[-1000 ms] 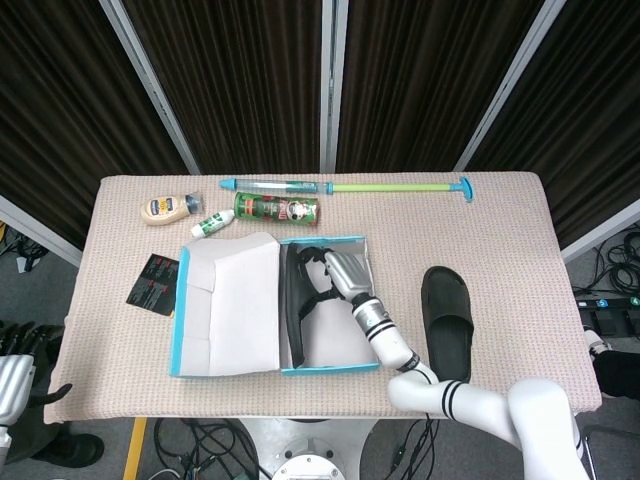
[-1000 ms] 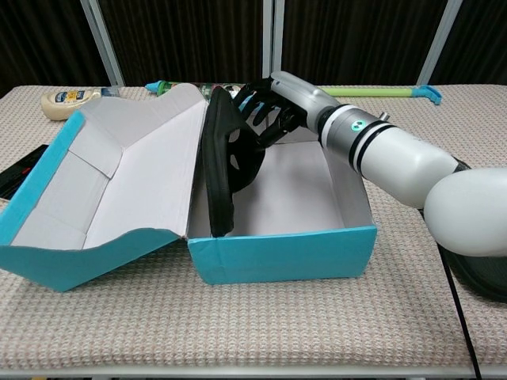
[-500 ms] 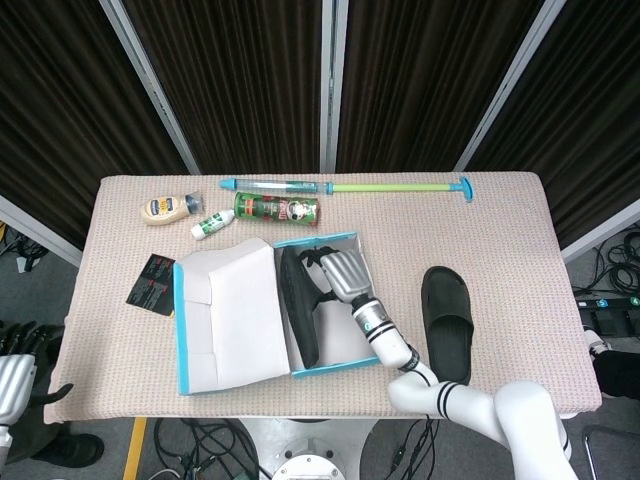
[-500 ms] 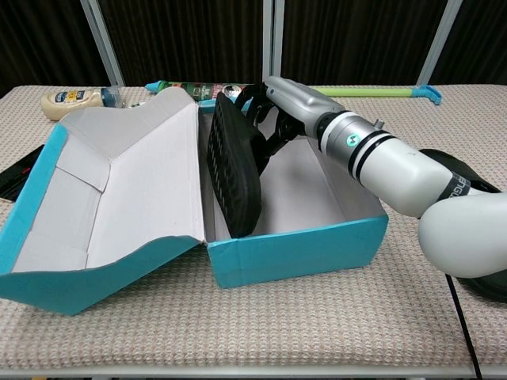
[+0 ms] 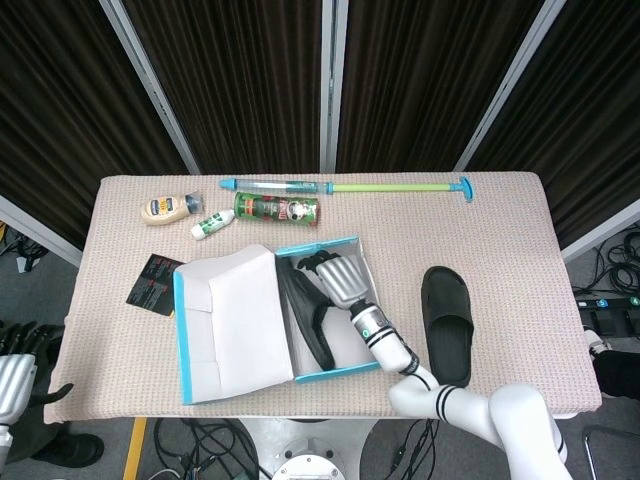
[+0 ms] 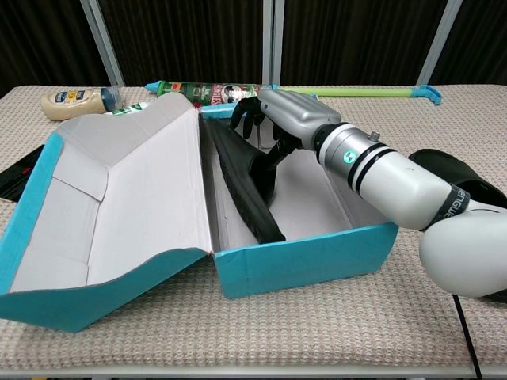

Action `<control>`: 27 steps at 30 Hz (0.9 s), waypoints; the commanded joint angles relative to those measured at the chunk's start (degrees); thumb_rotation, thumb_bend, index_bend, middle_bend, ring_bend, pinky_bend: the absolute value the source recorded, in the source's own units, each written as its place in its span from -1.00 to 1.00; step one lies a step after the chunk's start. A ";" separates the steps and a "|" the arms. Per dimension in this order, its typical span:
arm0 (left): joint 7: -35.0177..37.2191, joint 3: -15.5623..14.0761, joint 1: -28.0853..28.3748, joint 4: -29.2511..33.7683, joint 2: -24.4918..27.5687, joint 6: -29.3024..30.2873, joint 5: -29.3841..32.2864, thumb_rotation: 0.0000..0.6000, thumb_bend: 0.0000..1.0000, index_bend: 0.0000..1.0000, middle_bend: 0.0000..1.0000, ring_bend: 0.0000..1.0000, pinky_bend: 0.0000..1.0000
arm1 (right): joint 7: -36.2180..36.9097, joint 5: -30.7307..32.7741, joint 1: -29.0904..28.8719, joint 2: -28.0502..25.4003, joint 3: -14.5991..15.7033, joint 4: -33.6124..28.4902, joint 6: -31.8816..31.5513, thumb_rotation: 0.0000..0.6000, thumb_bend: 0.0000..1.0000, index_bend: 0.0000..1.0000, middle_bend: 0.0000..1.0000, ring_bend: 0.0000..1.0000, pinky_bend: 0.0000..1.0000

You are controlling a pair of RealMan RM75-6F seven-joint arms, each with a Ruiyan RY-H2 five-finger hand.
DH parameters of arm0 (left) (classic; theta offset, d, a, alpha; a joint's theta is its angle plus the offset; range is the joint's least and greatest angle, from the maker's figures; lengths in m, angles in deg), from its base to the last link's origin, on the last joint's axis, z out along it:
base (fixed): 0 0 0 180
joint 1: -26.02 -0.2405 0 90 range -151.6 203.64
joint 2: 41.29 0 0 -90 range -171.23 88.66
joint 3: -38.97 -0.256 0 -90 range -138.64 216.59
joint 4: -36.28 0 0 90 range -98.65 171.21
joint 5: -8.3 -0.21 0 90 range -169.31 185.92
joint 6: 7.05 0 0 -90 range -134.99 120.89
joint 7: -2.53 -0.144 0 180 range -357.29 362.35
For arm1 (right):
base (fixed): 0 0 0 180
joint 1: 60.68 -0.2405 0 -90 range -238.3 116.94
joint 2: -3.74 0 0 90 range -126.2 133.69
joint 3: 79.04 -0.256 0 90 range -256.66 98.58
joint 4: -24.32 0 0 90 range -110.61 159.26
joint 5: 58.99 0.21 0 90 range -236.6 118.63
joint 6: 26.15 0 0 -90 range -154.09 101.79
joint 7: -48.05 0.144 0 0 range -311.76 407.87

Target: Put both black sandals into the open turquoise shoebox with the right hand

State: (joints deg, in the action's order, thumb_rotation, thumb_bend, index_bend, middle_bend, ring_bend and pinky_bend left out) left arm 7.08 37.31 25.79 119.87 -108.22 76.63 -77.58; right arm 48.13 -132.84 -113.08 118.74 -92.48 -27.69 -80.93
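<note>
Step in hand: while the right hand (image 5: pixel 343 281) sits inside the turquoise shoebox (image 5: pixel 337 371), the first black sandal (image 5: pixel 308 315) is being laid in; I judge the first placement nearly done but not released.
Right hand: its thumb is at the sandal's strap at the far end of the box, the other fingers hanging clear of the strap; the chest view shows the contact but not how firm it is.
First sandal: inside the box, tilted on its edge, leaning along the wall nearest the open lid (image 5: pixel 235 315).
Second black sandal: (image 5: pixel 447 322) lies flat on the tabletop (image 5: pixel 500 230), just beside the box on the robot's right, untouched.
Left hand: (image 5: pixel 12 375) low beside the tabletop's edge, holding nothing, fingers loosely apart.
Next move: likely let the sandal settle flat, let go, lift clear of the box wall, then reach across to the second sandal.
Risk: the leaning sandal may crowd the room left for its pair.
</note>
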 commanded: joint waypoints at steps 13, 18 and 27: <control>0.16 -0.04 -0.11 -0.26 0.15 0.55 -0.43 1.00 -0.95 -0.63 -0.65 -0.82 -0.87 | -3.23 -0.40 2.41 -6.49 0.52 -10.55 0.61 1.00 -0.71 -1.00 -1.00 -1.00 -0.69; 0.00 -0.07 -0.13 0.19 0.44 0.78 -0.65 1.00 -0.95 -0.63 -0.65 -0.82 -0.86 | -5.55 0.53 3.73 -11.83 0.28 -18.82 0.75 1.00 -0.86 -1.00 -1.00 -1.00 -0.75; -0.51 0.01 -0.09 1.41 1.36 1.30 -1.07 1.00 -0.95 -0.63 -0.65 -0.82 -0.86 | -9.72 0.73 7.31 -21.98 -0.67 -32.94 -3.93 1.00 -0.88 -1.00 -0.89 -1.00 -0.76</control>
State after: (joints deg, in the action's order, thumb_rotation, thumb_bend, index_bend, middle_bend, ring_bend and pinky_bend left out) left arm 6.61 37.32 25.67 121.24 -106.90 77.95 -78.61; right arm 40.19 -132.36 -107.25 99.63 -92.73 -57.46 -83.03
